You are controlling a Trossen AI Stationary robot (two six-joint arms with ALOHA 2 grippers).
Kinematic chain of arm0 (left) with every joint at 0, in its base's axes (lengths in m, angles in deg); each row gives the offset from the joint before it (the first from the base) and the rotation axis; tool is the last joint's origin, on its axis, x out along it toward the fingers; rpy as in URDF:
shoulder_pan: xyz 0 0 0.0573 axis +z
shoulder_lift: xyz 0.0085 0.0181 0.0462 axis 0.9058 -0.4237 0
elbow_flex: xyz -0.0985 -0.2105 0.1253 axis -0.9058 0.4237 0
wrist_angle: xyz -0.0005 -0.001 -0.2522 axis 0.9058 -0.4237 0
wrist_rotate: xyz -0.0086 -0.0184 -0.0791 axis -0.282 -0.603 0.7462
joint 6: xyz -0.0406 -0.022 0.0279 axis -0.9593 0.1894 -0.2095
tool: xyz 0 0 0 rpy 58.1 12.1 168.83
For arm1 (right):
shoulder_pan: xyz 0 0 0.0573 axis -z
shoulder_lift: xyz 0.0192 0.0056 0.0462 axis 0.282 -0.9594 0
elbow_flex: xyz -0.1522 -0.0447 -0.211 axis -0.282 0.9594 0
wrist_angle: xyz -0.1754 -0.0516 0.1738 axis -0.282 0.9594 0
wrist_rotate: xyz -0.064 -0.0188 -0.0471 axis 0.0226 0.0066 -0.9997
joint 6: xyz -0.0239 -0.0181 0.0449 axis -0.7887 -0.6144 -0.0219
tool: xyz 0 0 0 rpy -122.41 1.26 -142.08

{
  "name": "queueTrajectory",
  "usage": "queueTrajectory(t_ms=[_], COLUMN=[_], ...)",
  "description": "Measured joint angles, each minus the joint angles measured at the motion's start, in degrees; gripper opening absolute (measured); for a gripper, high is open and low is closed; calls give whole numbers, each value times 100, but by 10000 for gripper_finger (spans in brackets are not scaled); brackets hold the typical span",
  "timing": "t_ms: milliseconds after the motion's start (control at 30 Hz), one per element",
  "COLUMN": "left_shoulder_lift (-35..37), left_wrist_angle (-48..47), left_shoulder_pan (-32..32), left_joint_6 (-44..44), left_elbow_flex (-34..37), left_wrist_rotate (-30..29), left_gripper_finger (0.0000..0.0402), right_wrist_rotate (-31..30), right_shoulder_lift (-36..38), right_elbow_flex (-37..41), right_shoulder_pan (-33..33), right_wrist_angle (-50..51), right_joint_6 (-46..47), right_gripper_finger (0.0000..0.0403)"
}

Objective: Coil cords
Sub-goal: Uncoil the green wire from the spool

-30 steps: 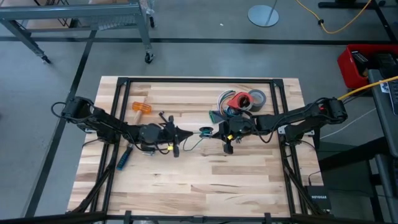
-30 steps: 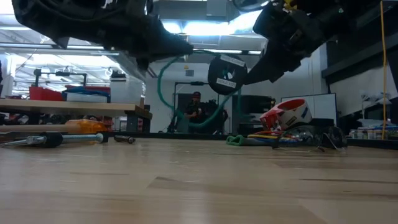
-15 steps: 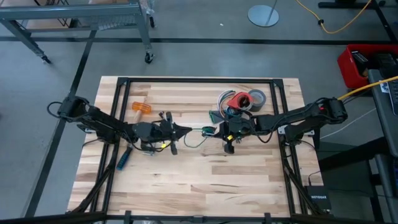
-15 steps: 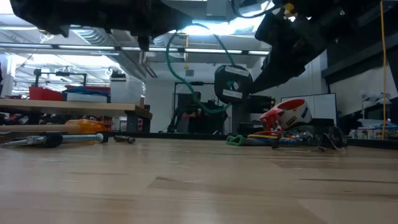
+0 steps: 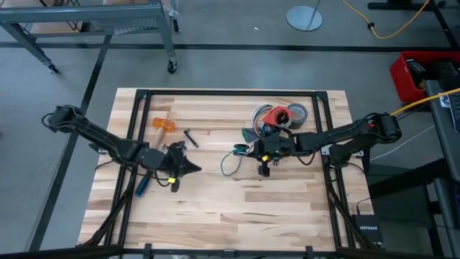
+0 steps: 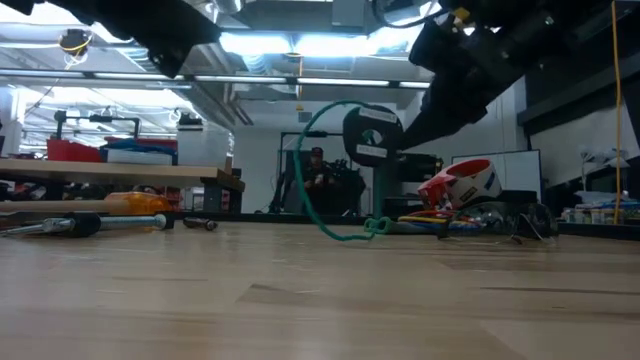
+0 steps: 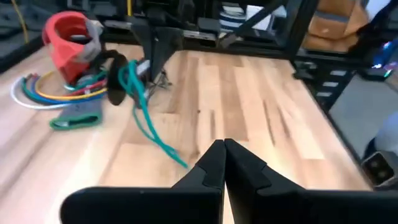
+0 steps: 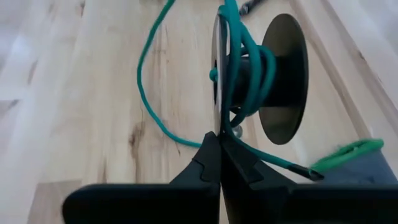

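The table [image 5: 215, 208] is a pale wooden butcher-block top with both dark arms reaching in over its middle. The left arm comes from the left edge and its gripper [image 5: 188, 169] hangs over the wood left of centre, jaws pressed shut on nothing; the wrist view shows the two fingers [image 7: 208, 171] meeting at their tips with bare board beneath them. The right arm comes in from the right edge, and its gripper [image 5: 253, 150] sits just right of centre, jaws closed on the flange of a black spool [image 8: 283, 78], which stands on edge and is lifted clear of the table in the low view. The green cord [image 5: 228, 162] is wound a few turns on the spool's hub right at the right jaws; from there it arcs up and left, then drops in a loose loop to the wood between the two grippers. Its free end lies well apart from the left jaws, out ahead of them. A little right of centre lies a clutter of a red tape roll [image 5: 274, 115], a grey tape roll [image 5: 297, 112] and coloured wires [image 7: 43, 93]. At the left lie an orange-headed mallet [image 5: 164, 124] and a screwdriver [image 5: 144, 184].
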Motion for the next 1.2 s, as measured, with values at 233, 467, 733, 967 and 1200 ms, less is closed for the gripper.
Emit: queueTrajectory(t_ms=[233, 467, 733, 967, 1200], left_shoulder_lift=[-585, -1405, -1984, -2330, -2664], left_wrist_angle=[709, 1797, 3066, 3762, 3782], left_shoulder_pan=[103, 568, 901, 971, 975], left_joint_6=[278, 660, 482, 91, 83], left_elbow_flex=[0, 2, 2, -16, -213], left_wrist_rotate=[-530, -623, -416, 194, 199], left_gripper_finger=[6, 73, 151, 160, 153], right_wrist_rotate=[350, 411, 411, 348, 322], right_shoulder_lift=[0, 0, 0, 0, 0], right_elbow_flex=[0, 0, 0, 0, 0], right_shoulder_pan=[0, 0, 0, 0, 0], right_wrist_angle=[-665, -717, -718, -719, -745], right_joint_6=[13, 13, 13, 9, 9], right_gripper_finger=[1, 1, 1, 1, 1])
